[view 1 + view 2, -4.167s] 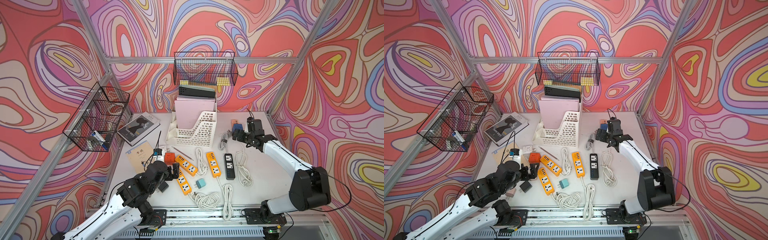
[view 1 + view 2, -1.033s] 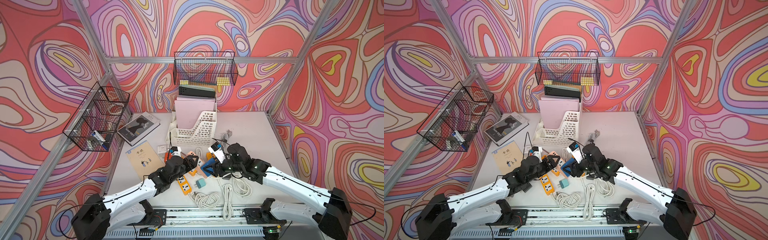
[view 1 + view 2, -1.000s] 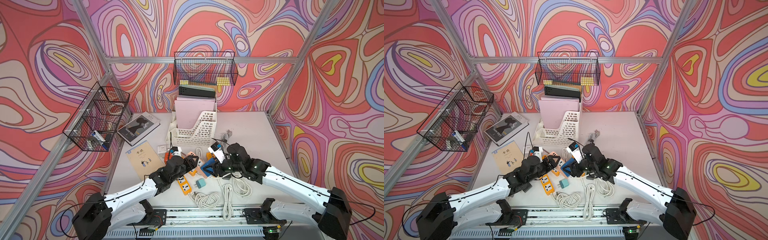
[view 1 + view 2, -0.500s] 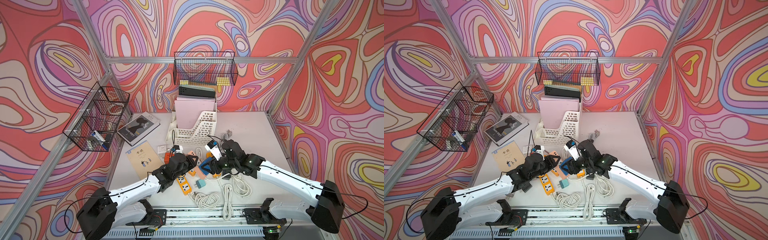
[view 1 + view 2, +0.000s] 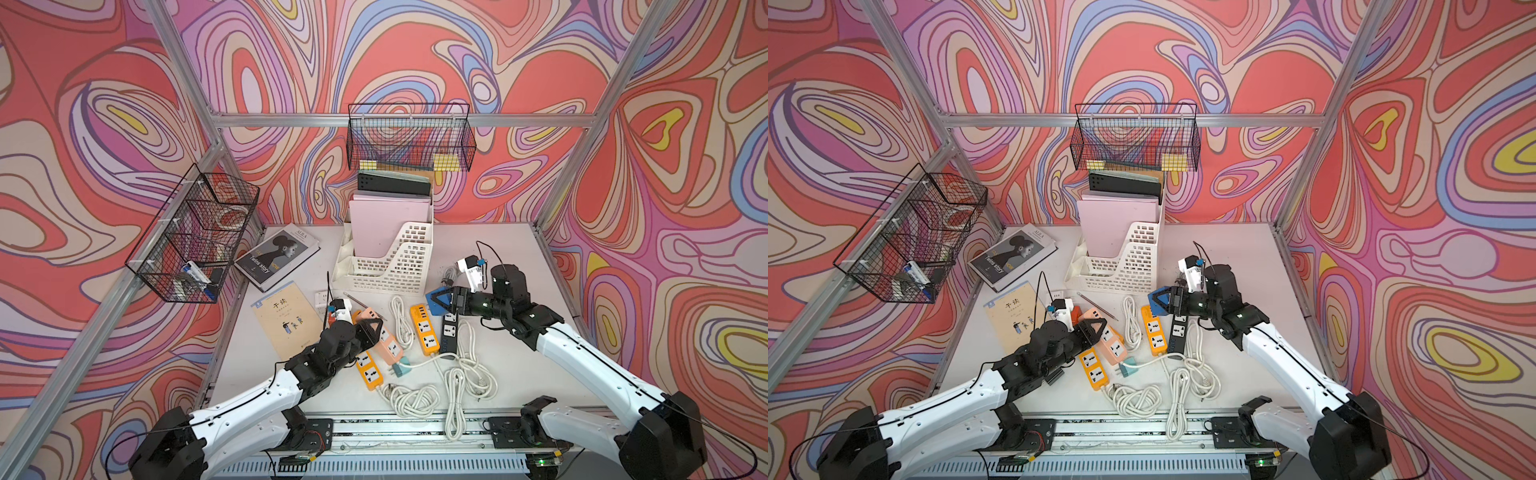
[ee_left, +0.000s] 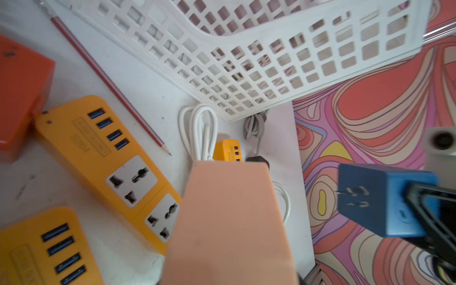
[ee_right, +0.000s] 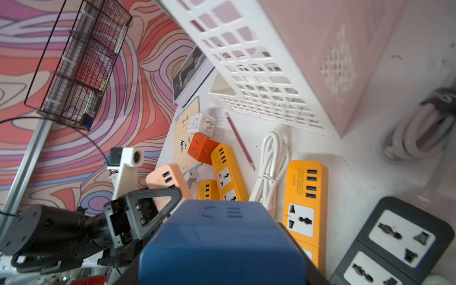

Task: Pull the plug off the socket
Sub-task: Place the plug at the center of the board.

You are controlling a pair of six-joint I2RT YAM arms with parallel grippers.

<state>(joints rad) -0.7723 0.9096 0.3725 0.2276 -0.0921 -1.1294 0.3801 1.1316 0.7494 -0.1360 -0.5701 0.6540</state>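
- Well back on the table [image 5: 503, 253], a white file rack [image 5: 401, 266] stands with a pink folder [image 5: 388, 224] and a black folder [image 5: 392, 185] upright in it.
- On the back wall, the rear wire basket [image 5: 409, 141] holds two yellow pads [image 5: 446, 161]. The side wire basket [image 5: 191, 237] holds a marker [image 5: 195, 270] and a roll of tape [image 5: 232, 216].
- From the front rail, the left arm [image 5: 249, 405] stretches low toward the table's middle. The left gripper [image 5: 371, 329] is clenched on a pink power strip [image 5: 390, 345].
- From the opposite front corner, the right arm [image 5: 582, 353] reaches in, its wrist bent so that the right gripper [image 5: 435, 300] points across at the left one. It grasps the blue plug [image 6: 370, 199].
- The plug is free of the pink power strip: in the left wrist view its two prongs are bare and well apart from the strip.
- In both top views an orange power strip [image 5: 424, 328] and a coiled white cord [image 5: 399, 320] lie on the table between the two grippers.
- The left gripper's fingers fall outside the left wrist view, where the pink strip fills the foreground.
- The plug fills the lower part of the right wrist view and hides most of the right gripper.
- Whether the pink strip's far end rests on the table or hangs above it cannot be told.
- Both wrist views are soft with blur.
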